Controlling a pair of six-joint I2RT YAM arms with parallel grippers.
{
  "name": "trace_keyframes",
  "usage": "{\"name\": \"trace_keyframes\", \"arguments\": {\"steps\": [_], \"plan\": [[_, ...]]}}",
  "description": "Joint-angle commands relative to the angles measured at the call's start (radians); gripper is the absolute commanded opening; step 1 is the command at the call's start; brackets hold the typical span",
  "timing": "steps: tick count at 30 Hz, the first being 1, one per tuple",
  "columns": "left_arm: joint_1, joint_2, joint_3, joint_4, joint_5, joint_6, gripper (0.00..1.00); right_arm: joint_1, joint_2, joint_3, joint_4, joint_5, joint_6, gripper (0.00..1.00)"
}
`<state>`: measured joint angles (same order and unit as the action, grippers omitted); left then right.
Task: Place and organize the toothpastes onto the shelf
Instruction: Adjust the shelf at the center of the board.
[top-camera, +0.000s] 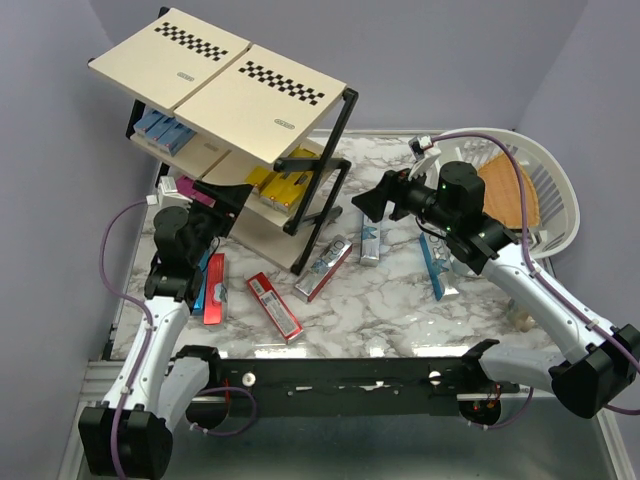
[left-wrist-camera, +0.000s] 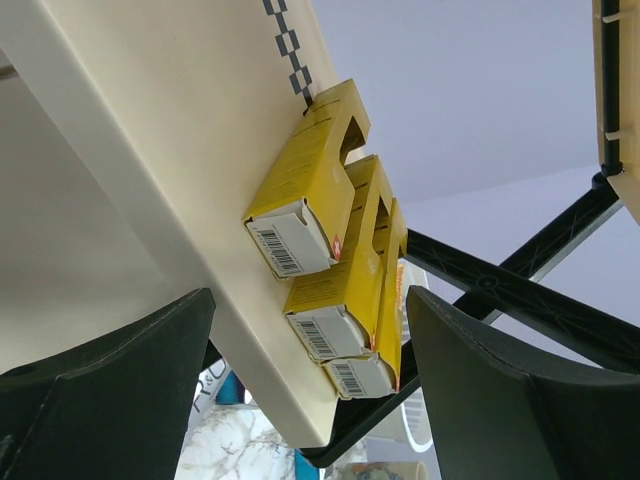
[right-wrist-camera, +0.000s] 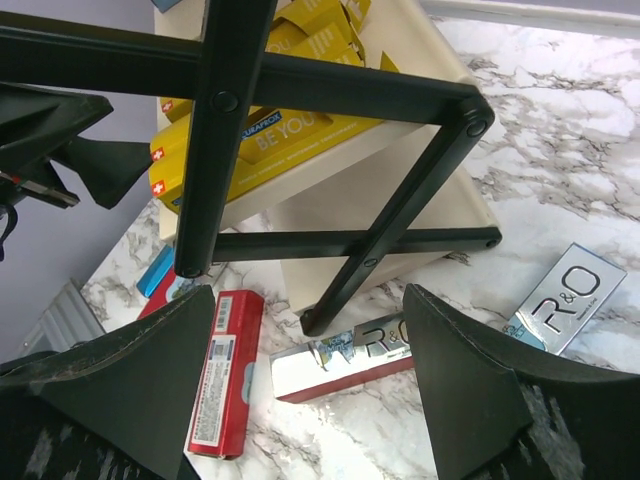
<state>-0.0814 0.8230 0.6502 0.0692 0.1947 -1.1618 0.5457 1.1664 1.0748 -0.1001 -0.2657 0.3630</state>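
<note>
**Grippers open at the shelf; boxes on table and boards**

The left gripper (top-camera: 228, 200) (left-wrist-camera: 310, 300) has its fingers spread wide with nothing between them, and points at the ends of three yellow toothpaste boxes (left-wrist-camera: 320, 240) (top-camera: 278, 185). The right gripper (top-camera: 370, 200) (right-wrist-camera: 310, 295) is likewise spread and empty, and faces the black cross-brace at the shelf's (top-camera: 220, 80) right end.

On the marble table (top-camera: 400, 315), nearest the arm bases, lie two red boxes (top-camera: 273, 305) (top-camera: 214, 288). Beyond them are two silver boxes (top-camera: 323, 270) (top-camera: 370, 242) and, to the right, a blue box (top-camera: 433, 265).

The yellow boxes lie side by side on a board below the checkered top. Light blue boxes (top-camera: 165, 130) lie at the far left of the shelf.

At far right is a white basket (top-camera: 555, 215) holding a wooden board (top-camera: 510, 195).
</note>
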Motion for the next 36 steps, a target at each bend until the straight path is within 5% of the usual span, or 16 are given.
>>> {"name": "trace_keyframes", "arguments": {"steps": [1,25,36], "plan": [[-0.001,0.065,0.002,0.135,0.048,-0.01,0.89,-0.001,-0.025,-0.018,-0.015,0.042,-0.021,0.85],[-0.172,0.484,0.224,0.403,0.009,0.034,0.87,-0.003,-0.148,-0.095,-0.105,0.192,-0.075,0.85],[-0.204,0.355,0.261,0.305,-0.084,0.209,0.87,-0.003,-0.183,-0.11,-0.133,0.227,-0.095,0.85]]}}
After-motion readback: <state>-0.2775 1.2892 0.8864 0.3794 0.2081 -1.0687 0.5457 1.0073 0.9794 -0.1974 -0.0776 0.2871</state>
